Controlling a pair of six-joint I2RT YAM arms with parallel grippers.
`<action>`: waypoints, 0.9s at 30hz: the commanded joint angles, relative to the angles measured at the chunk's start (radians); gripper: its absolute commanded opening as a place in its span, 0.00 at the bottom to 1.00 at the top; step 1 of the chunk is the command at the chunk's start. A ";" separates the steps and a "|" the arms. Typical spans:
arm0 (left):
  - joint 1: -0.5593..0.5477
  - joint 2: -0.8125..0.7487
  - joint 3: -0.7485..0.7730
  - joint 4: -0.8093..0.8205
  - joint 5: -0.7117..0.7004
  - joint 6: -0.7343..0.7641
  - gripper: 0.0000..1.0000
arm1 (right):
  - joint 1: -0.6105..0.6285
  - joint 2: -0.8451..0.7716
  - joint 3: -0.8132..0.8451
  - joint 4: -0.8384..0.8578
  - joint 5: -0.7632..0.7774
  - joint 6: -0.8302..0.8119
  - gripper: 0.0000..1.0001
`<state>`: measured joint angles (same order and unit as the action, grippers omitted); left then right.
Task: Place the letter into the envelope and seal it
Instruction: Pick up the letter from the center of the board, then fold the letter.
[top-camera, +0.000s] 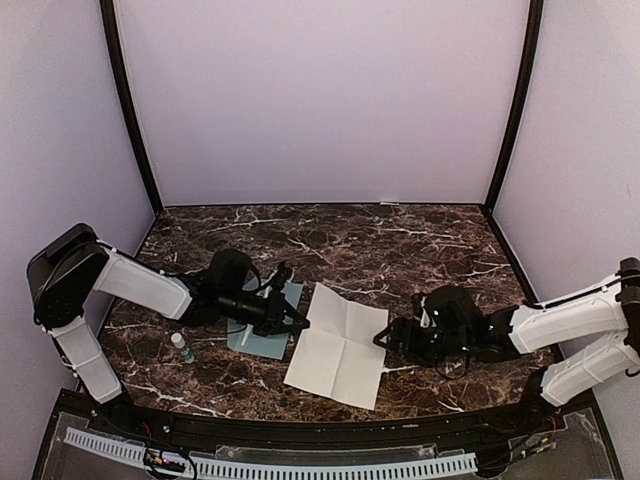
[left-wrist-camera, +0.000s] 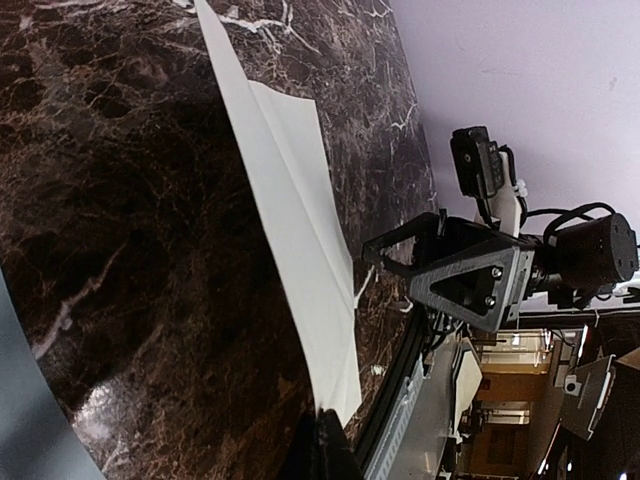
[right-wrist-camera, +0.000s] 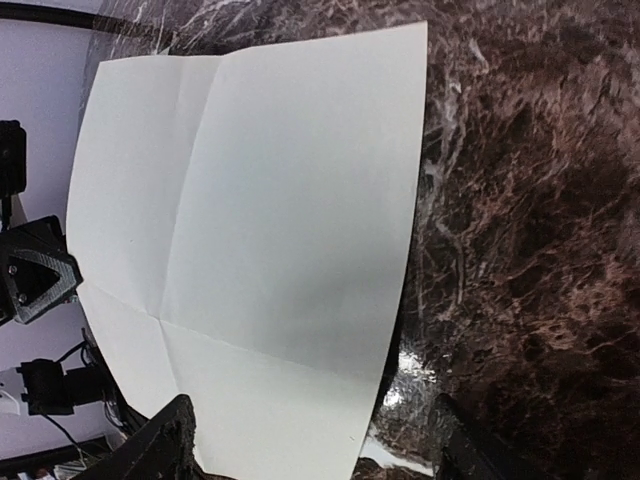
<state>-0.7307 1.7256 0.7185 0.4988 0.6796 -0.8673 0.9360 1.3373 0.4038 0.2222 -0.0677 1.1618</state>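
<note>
Top view: the letter (top-camera: 338, 350) lies plain face up at front centre of the surface (top-camera: 400, 240), slightly skewed, with crossed fold creases. Its near edge is close to the front rim. The envelope (top-camera: 258, 343) sits just left of it, partly under the left arm. Left fingers (top-camera: 298, 322) are together at the letter's left edge. Right fingers (top-camera: 384, 339) are at its right edge. A small bottle (top-camera: 183, 348) stands near the left arm. There is open dark marble behind, up to the pale lilac walls (top-camera: 320, 100).

Left wrist: the letter (left-wrist-camera: 300, 230) is seen nearly edge-on, its near edge raised off the veined marble (left-wrist-camera: 130, 200). The middle of the sheet's left edge comes right up to the dark fingertip, but I cannot tell whether it is pinched. A strip of the envelope (left-wrist-camera: 25, 420) shows at lower left. The right arm (left-wrist-camera: 480, 280) is beyond the sheet.

Right wrist: the letter (right-wrist-camera: 270, 230) fills the left and centre, blank and creased. Its right edge is curled up and shadows the marble (right-wrist-camera: 520, 200). The fingers stand well apart, with the sheet's near edge between them, not clamped.
</note>
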 joint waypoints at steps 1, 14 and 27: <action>0.023 -0.071 0.061 -0.103 0.082 0.098 0.00 | 0.001 -0.162 0.071 -0.200 0.145 -0.124 0.80; 0.065 -0.173 0.464 -0.728 0.204 0.490 0.00 | 0.009 -0.320 0.457 -0.414 0.016 -0.782 0.86; 0.072 -0.206 0.654 -1.003 0.256 0.577 0.00 | 0.090 -0.030 0.725 -0.496 -0.031 -1.071 0.85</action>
<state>-0.6666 1.5589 1.3434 -0.3996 0.8810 -0.3241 1.0016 1.2682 1.0840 -0.2420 -0.0956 0.2073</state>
